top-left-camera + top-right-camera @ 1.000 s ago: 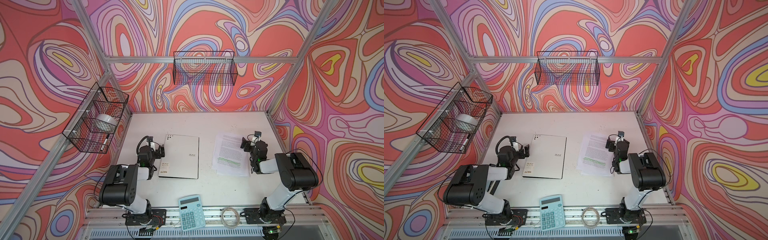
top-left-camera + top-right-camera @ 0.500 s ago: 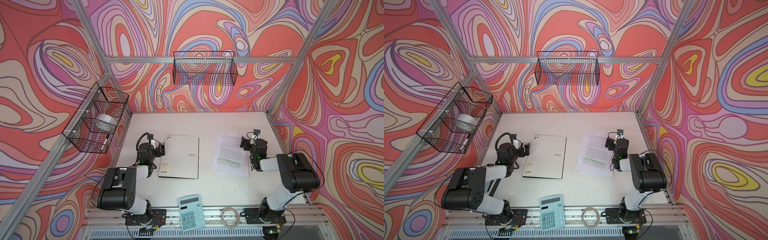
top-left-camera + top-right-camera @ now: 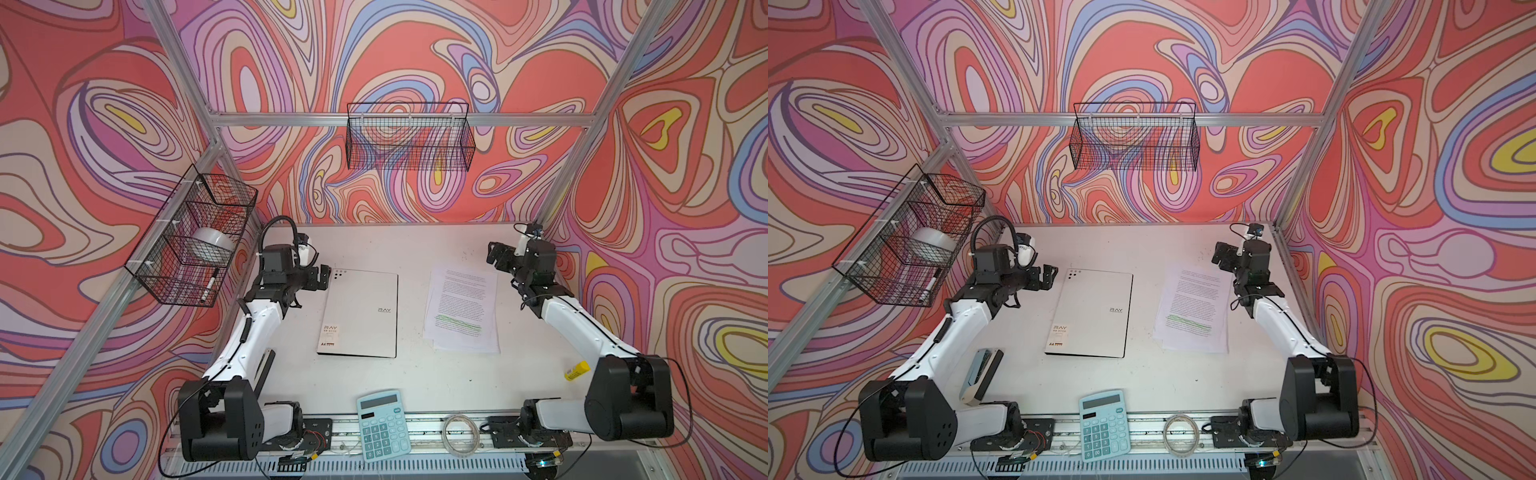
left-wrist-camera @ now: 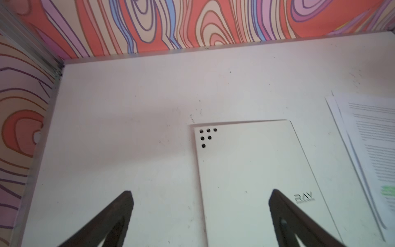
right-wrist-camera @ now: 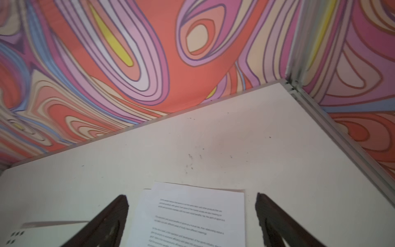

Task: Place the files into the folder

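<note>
The folder [image 3: 359, 313] [image 3: 1090, 313] lies shut and flat at mid-table, silver-white cover up, with dots at its far left corner. The files [image 3: 461, 309] [image 3: 1194, 309], a loose stack of printed sheets with a green highlighted passage, lie just right of it. My left gripper [image 3: 323, 277] [image 3: 1048, 276] hovers open at the folder's far left corner. In the left wrist view it [image 4: 201, 193] straddles the left edge of the folder [image 4: 256, 181]. My right gripper [image 3: 498, 257] [image 3: 1223, 255] hangs open by the files' far right corner, empty, with the files [image 5: 192, 213] between its fingers in view.
A teal calculator [image 3: 384, 424] and a coiled cable [image 3: 459, 432] lie at the front edge. A wire basket [image 3: 195, 237] with a tape roll and a marker hangs on the left wall, another basket [image 3: 409, 137] on the back wall. A yellow object [image 3: 577, 370] lies at the right edge.
Both arms have risen higher over the table. The left gripper went up near the folder's far left corner, the right near the files' far right corner. Both stayed open.
</note>
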Action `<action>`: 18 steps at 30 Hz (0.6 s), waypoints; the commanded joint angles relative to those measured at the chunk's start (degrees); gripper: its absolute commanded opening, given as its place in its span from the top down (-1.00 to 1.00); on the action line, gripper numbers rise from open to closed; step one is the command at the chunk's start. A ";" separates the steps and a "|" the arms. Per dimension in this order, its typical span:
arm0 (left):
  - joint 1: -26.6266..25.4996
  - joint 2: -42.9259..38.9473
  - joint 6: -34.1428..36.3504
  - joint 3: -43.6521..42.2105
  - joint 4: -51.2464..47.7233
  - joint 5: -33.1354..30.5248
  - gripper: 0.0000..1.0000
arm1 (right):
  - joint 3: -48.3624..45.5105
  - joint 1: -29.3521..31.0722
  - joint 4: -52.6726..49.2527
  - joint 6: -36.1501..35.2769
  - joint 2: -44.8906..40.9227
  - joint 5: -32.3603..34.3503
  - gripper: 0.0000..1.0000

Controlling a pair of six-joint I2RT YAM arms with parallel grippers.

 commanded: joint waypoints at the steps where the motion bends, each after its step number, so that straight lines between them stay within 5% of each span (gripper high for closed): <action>1: -2.08 2.69 5.06 8.50 -27.00 4.92 -1.00 | 2.01 0.28 -12.69 6.15 0.15 -13.67 -0.97; 7: -12.93 5.38 22.21 14.25 -38.83 -8.70 -1.00 | 1.14 0.61 -22.42 8.94 -2.36 -14.78 -0.97; 18: -38.72 -0.61 34.76 -7.08 -25.74 -30.11 -1.00 | -4.28 2.08 -27.56 11.29 -8.03 -24.87 -0.97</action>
